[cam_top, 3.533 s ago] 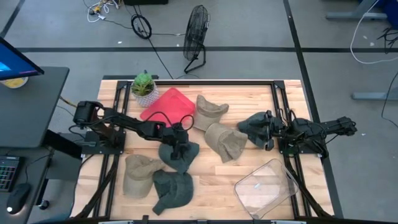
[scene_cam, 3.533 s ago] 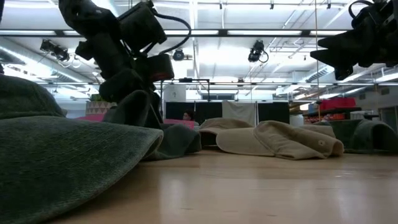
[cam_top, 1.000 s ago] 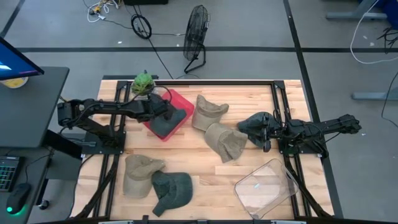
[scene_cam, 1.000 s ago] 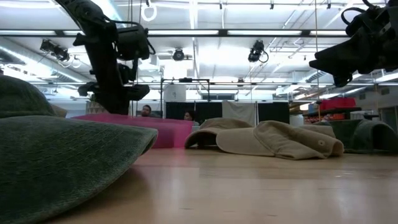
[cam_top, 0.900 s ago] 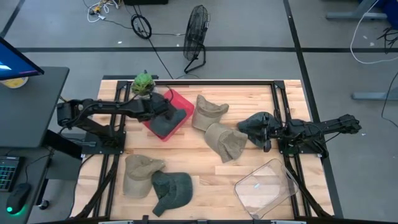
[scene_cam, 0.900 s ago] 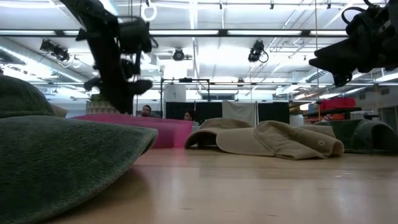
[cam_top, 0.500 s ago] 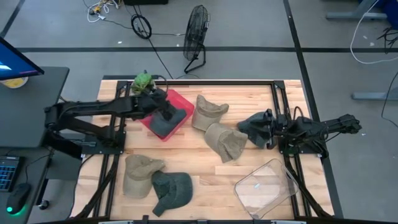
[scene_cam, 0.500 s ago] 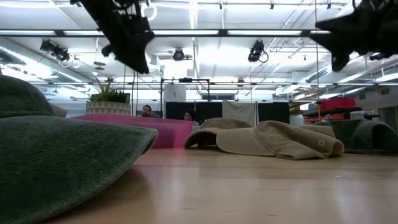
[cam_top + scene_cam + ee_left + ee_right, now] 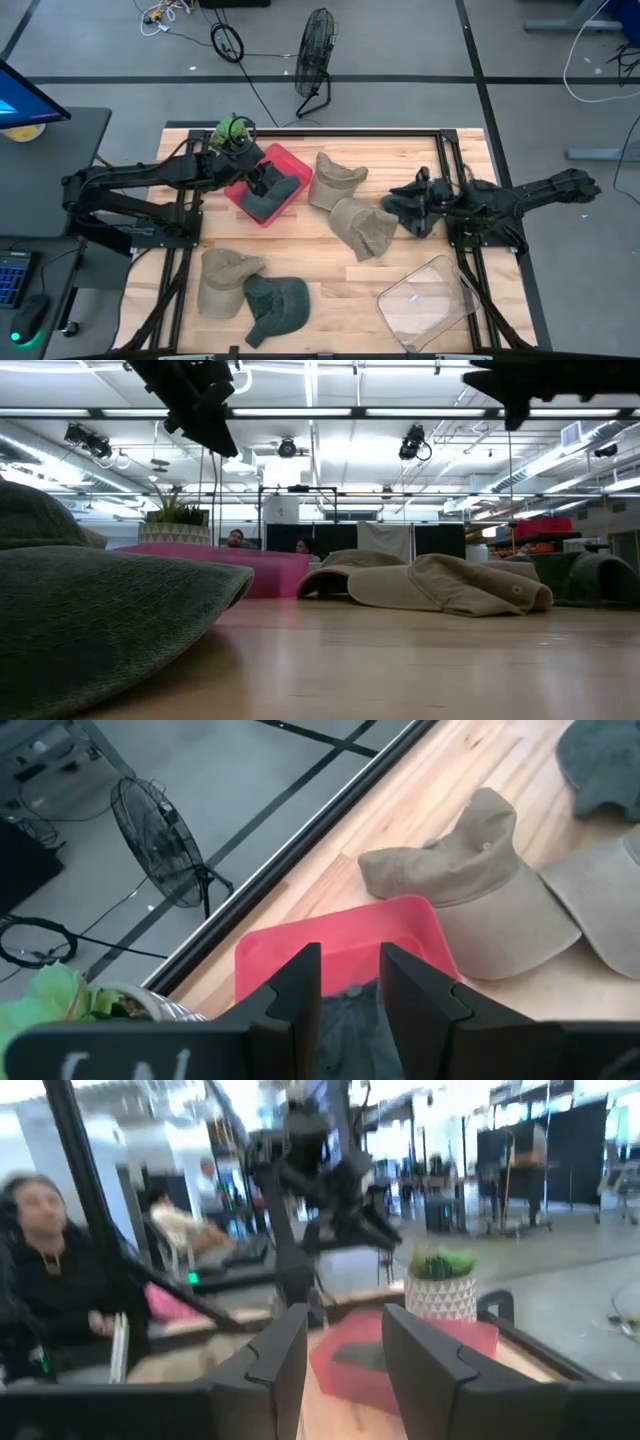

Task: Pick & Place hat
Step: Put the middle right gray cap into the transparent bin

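A dark green hat (image 9: 270, 203) lies crumpled in the red tray (image 9: 285, 160) at the table's far left. My left gripper (image 9: 258, 180) hangs open above that hat and tray without touching them. In the left wrist view the hat (image 9: 350, 1012) shows between the open fingers of my left gripper (image 9: 350, 985), inside the tray (image 9: 340, 935). My right gripper (image 9: 418, 197) is open and raised over a second dark green hat (image 9: 400, 212) that lies at the table's right. The right wrist view looks level across the table past the open fingers of my right gripper (image 9: 345, 1350).
Two tan hats (image 9: 335, 180) (image 9: 362, 228) lie mid-table. Another tan hat (image 9: 225, 280) and a dark green hat (image 9: 275, 305) lie near the left front. A clear container (image 9: 430, 300) stands at the right front, and a potted plant (image 9: 232, 135) beside the tray.
My left gripper has risen off the red tray and moved slightly toward the table's left, while the dark green hat has moved into the tray. My right gripper has also lifted, nearing the top of the low view, with its arm stretched out further.
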`<action>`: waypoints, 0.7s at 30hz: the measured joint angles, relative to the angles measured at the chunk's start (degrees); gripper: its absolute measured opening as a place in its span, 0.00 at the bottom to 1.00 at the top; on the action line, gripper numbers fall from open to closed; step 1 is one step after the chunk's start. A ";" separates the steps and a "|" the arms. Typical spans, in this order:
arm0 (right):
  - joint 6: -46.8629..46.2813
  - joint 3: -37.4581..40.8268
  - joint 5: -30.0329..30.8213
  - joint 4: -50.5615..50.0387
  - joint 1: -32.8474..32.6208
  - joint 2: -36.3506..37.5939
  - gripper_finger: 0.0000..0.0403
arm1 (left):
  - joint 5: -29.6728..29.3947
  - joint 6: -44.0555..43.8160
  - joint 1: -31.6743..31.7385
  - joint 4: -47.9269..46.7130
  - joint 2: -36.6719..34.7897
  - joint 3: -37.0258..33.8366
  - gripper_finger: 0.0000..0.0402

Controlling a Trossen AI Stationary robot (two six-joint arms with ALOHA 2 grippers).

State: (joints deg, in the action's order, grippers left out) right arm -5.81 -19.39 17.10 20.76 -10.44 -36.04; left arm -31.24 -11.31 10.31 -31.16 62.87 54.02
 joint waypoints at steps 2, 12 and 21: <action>-2.25 -3.74 0.34 -3.17 0.00 -5.82 0.33 | 0.00 0.05 0.00 -0.02 0.02 0.00 0.27; -12.46 -11.87 1.28 -14.98 0.12 -30.09 0.33 | 0.00 0.66 0.00 -0.04 0.02 -0.01 0.27; -9.29 -11.92 1.29 -23.21 0.56 -39.62 0.33 | 0.01 0.07 0.00 -0.07 0.02 0.00 0.27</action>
State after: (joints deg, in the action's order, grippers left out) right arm -15.10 -31.31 18.39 -2.45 -9.87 -75.66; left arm -31.24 -11.24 10.31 -31.23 62.89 54.01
